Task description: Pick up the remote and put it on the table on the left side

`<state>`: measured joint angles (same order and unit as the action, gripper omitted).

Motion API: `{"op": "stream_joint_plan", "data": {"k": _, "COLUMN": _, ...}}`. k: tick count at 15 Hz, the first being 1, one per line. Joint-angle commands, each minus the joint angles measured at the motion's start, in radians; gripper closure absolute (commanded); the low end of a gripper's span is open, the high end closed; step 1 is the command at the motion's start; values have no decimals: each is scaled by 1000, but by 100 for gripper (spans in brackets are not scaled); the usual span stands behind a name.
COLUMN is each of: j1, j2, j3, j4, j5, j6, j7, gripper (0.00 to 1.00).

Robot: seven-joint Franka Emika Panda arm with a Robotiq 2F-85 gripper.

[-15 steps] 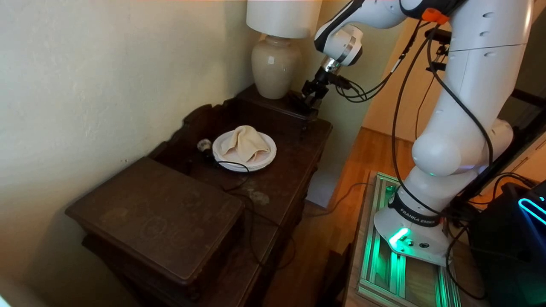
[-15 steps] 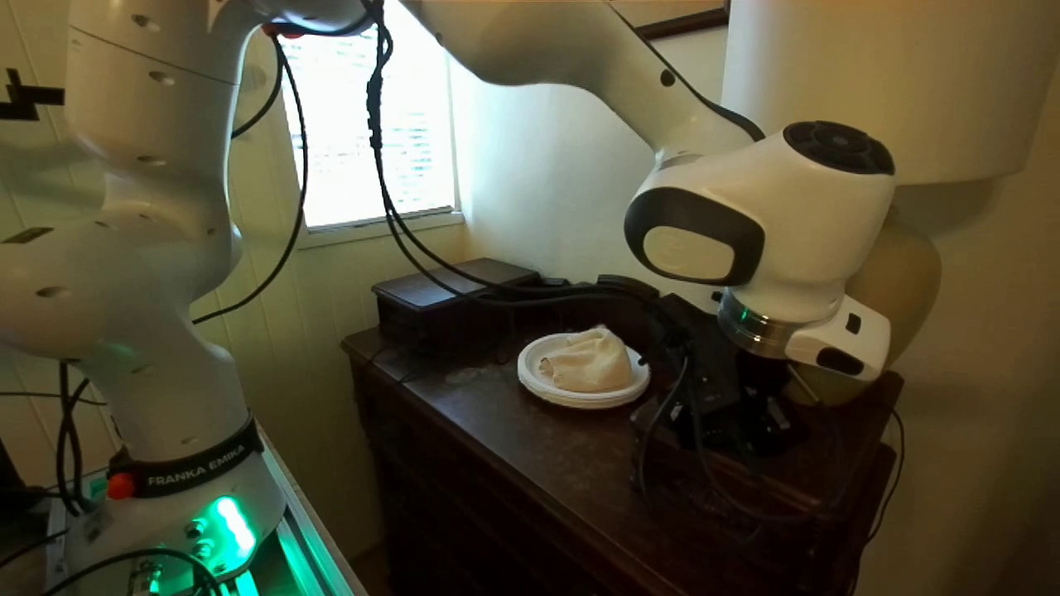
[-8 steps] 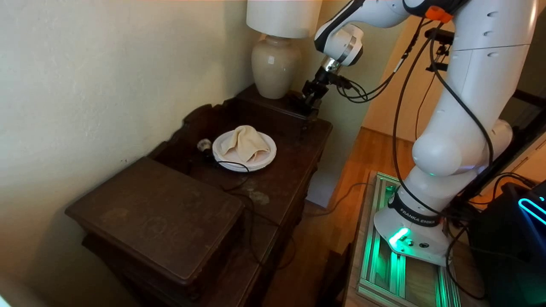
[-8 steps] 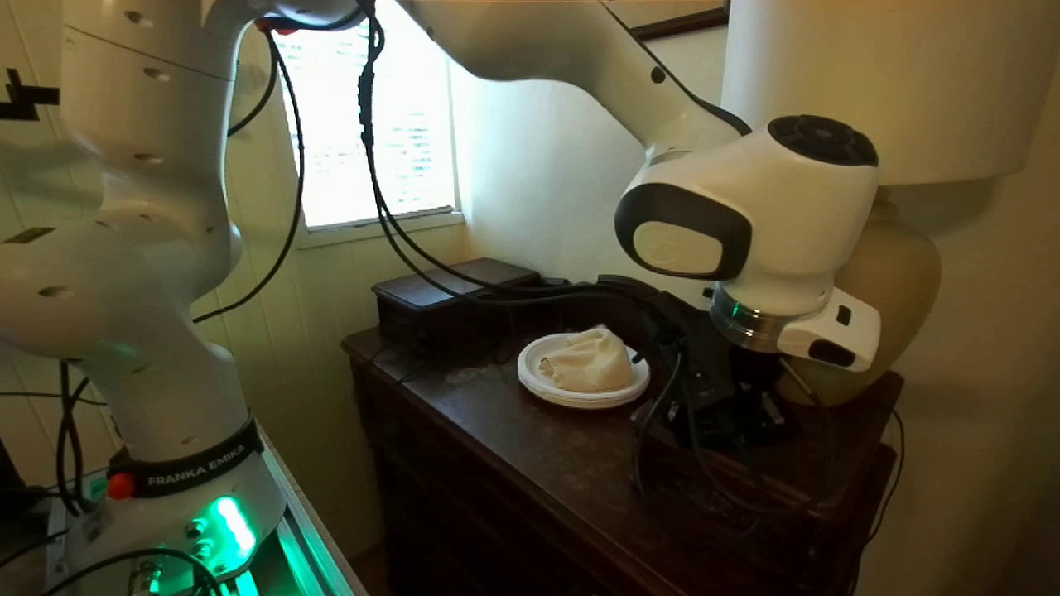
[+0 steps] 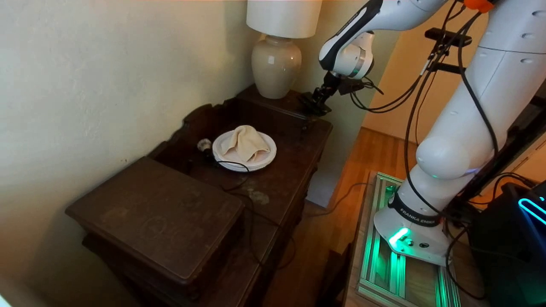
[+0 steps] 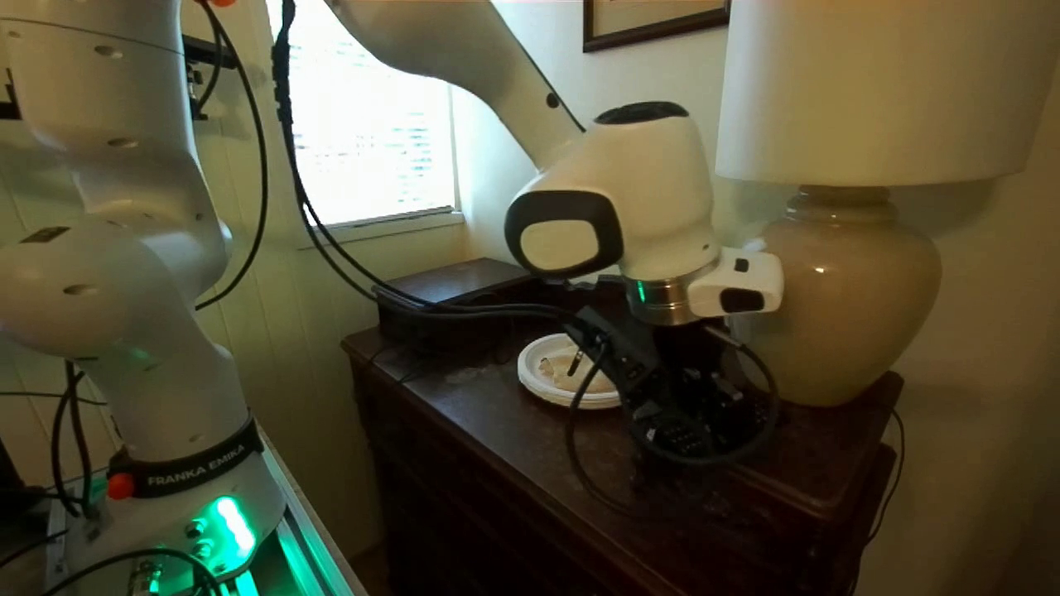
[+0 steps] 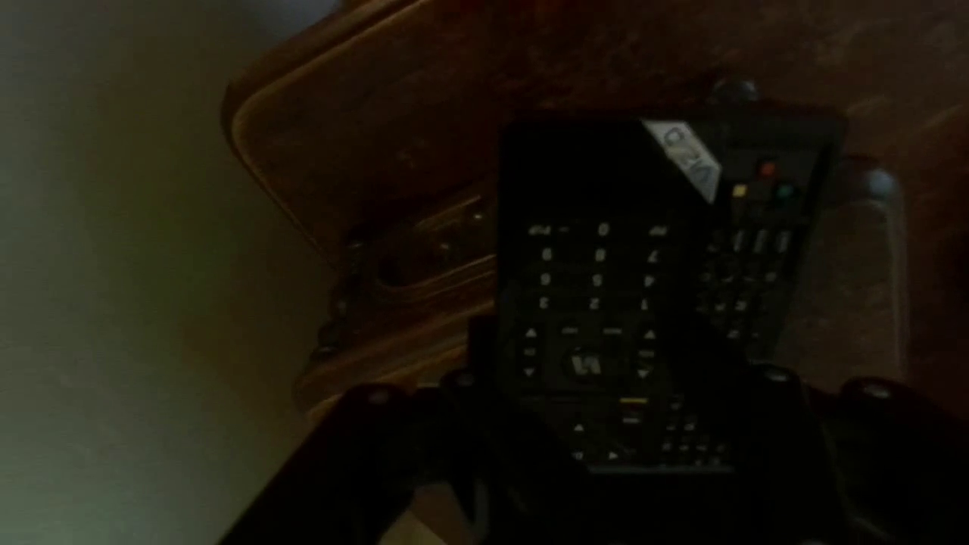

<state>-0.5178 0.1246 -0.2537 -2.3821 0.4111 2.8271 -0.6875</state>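
At the lamp end of the dark wood dresser (image 5: 294,157), by the edge of the lampside box (image 5: 275,105), the Robotiq gripper (image 7: 594,341) has what I judge a grip on the black Vizio remote (image 7: 583,272). Jaws stand part-way apart, approx. the remote's width, one finger along each long side; wrist view's v. dark, so pad contact is inferred, not seen. Gripping across the short way makes sense b/c the length prob. wouldn't fit b/w the fingers. In that view the logo end points to 12 o'clock, digits upside down, keys toward the camera. A 2nd remote (image 7: 772,204) w/ coloured buttons shows at 2-3 o'clock, partly hidden by the Vizio; can't tell if it's pinched too or just underneath.

In an exterior view, from the gripper: table lamp (image 5: 276,55) at 10-11 o'clock, plate stack (image 5: 266,160) w/ cream napkin (image 5: 246,143) on top at 8, opposite box (image 5: 149,213) farther out, also at 8. That end is prob. the "left side" meant, b/c it's on the robot's own left as it faces the dresser.

Stack sits in b/w, so next move prob. needs a lift, then a swing toward 8 and a gentle set-down. Risk: 2nd remote, if caught too, could slip out en route.
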Motion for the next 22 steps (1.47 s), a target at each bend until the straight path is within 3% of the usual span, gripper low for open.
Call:
{"op": "stream_joint_plan", "data": {"k": 1, "j1": 43, "j2": -147, "j3": 4, "j4": -227, "j5": -100, "j6": 225, "j7": -41, "gripper": 65}}
{"op": "stream_joint_plan", "data": {"k": 6, "j1": 69, "j2": -191, "j3": 32, "j4": -409, "j5": -187, "j6": 521, "j7": -125, "gripper": 65}}
{"op": "stream_joint_plan", "data": {"k": 7, "j1": 97, "j2": -183, "j3": -21, "j4": -435, "j5": -323, "j6": 586, "j7": -50, "gripper": 65}}
{"op": "stream_joint_plan", "data": {"k": 8, "j1": 74, "j2": -115, "j3": 34, "j4": -368, "j5": -198, "j6": 621, "j7": -187, "gripper": 65}}
{"op": "stream_joint_plan", "data": {"k": 11, "j1": 87, "j2": -115, "j3": 30, "j4": -386, "j5": -206, "j6": 751, "j7": -286, "gripper": 65}}
{"op": "stream_joint_plan", "data": {"k": 12, "j1": 81, "j2": -114, "j3": 25, "j4": -383, "j5": -217, "j6": 685, "j7": -215, "gripper": 65}}
{"op": "stream_joint_plan", "data": {"k": 13, "j1": 81, "j2": -109, "j3": 26, "j4": -381, "j5": -217, "j6": 696, "j7": -222, "gripper": 40}}
{"op": "stream_joint_plan", "data": {"k": 17, "j1": 81, "j2": -103, "j3": 26, "j4": -381, "j5": -217, "j6": 693, "j7": -220, "gripper": 40}}
{"op": "stream_joint_plan", "data": {"k": 18, "j1": 81, "j2": -103, "j3": 26, "j4": -381, "j5": -217, "j6": 693, "j7": -220, "gripper": 65}}
{"op": "stream_joint_plan", "data": {"k": 22, "j1": 113, "j2": -91, "j3": 37, "j4": -381, "j5": -123, "j6": 882, "j7": -428, "gripper": 65}}
